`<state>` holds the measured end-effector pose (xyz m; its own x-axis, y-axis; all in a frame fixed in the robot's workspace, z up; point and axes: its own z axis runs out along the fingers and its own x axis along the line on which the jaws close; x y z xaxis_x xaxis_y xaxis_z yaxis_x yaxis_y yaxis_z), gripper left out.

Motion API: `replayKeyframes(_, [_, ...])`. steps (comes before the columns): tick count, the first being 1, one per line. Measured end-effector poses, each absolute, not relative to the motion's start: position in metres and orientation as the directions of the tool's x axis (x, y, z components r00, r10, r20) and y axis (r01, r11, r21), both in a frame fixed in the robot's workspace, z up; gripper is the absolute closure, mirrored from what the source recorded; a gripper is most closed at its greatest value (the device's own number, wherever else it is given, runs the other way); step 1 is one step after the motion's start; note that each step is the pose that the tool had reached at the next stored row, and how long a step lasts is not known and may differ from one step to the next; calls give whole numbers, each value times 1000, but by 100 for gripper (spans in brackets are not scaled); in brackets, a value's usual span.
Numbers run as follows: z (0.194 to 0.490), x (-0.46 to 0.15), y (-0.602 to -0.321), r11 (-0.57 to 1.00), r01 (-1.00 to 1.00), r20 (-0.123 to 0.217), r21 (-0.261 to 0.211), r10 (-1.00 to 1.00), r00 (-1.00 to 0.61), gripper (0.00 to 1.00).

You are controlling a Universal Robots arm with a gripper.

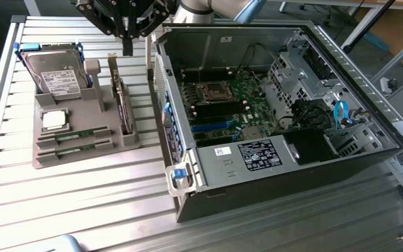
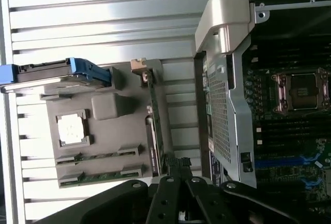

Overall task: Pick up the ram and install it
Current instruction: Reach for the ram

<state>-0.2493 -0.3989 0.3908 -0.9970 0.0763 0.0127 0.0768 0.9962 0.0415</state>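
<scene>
Beneath the tool (image 1: 127,51), the slatted tabletop (image 1: 82,205) runs bare toward its near edge. The open computer case (image 1: 257,157) stands close on the exterior view's right of the tool. On the other side sits the grey tray (image 1: 82,161). Its upright card (image 1: 123,105) is nearest the tool. Both ram sticks (image 1: 72,137) lie slotted at the tray's end farthest from it. The tool is closed on nothing.
</scene>
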Motion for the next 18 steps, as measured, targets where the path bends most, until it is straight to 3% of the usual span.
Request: replayKeyframes(18, [390, -295, -399, 996, 77, 29, 40, 76, -997, 89])
